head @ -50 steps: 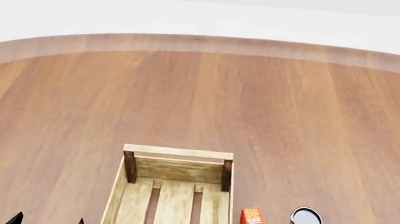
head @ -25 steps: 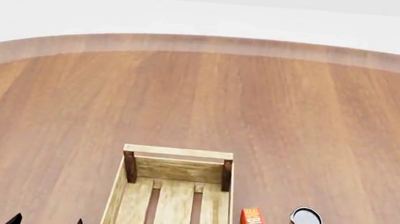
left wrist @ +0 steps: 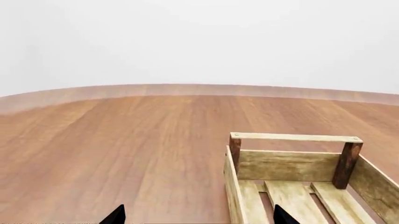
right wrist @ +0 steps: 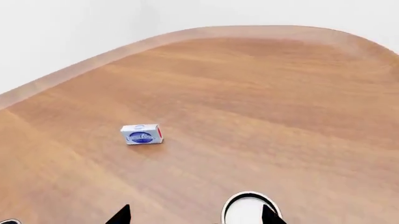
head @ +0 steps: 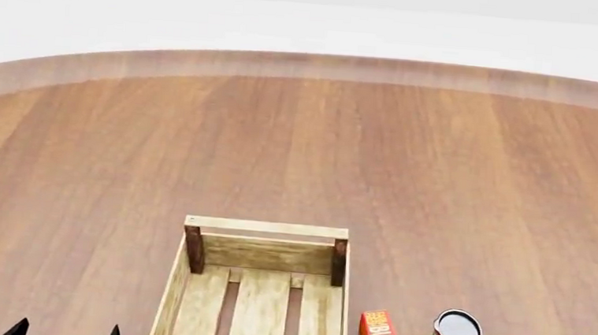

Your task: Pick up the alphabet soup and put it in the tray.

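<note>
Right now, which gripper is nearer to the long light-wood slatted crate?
Left. The left gripper hovers just beside the crate's left wall. The right gripper is at a white-topped can, and no crate shows in its wrist view.

Only the dark fingertips of the left claw [head: 65, 331] show at the lower edge of the head view, two points standing well apart, jaws spread. The left wrist view shows the same spread tips [left wrist: 115, 215] low over the table [left wrist: 124, 149]. The right claw [right wrist: 194, 214] likewise shows two separated tips, jaws parted, nothing gripped.
</note>
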Controlling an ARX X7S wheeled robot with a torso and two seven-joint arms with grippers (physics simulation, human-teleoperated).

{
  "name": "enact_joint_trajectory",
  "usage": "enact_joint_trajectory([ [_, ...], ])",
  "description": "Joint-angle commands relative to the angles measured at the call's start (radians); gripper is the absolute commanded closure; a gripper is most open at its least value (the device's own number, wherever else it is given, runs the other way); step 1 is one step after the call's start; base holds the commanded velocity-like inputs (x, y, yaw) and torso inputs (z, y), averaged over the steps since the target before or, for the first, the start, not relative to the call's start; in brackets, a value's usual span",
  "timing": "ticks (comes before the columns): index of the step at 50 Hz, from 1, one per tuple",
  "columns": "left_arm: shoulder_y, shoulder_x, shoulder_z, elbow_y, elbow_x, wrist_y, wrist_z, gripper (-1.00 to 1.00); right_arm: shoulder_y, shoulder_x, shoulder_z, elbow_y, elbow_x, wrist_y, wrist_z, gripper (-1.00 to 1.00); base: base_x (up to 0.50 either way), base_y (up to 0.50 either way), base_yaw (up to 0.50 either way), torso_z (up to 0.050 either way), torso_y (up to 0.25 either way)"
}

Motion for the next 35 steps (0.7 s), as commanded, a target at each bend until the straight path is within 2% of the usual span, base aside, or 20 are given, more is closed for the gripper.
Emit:
enact_joint_trajectory([
  [1, -0.001, -0.006, 0.006, -0.001, -0.011, -0.003, -0.008, -1.00, -0.038, 0.005, 0.050, -0.059, 0.066, 0.001, 0.114, -1.00, 0.00, 0.00, 0.00, 0.000, 0.000],
  [19, -0.004, -0.015, 0.019, -0.005, -0.015, 0.002, -0.019, -1.00, -0.054, 0.023, 0.103, 0.089, 0.158, -0.082, 0.090, -1.00, 0.00, 0.00, 0.00, 0.000, 0.000],
  [35, -0.006, -0.021, 0.032, -0.011, -0.017, 0.010, -0.028, -1.00, 0.011, 0.060, 0.053, 0.225, 0.151, -0.068, 0.091, -1.00, 0.00, 0.00, 0.00, 0.000, 0.000],
])
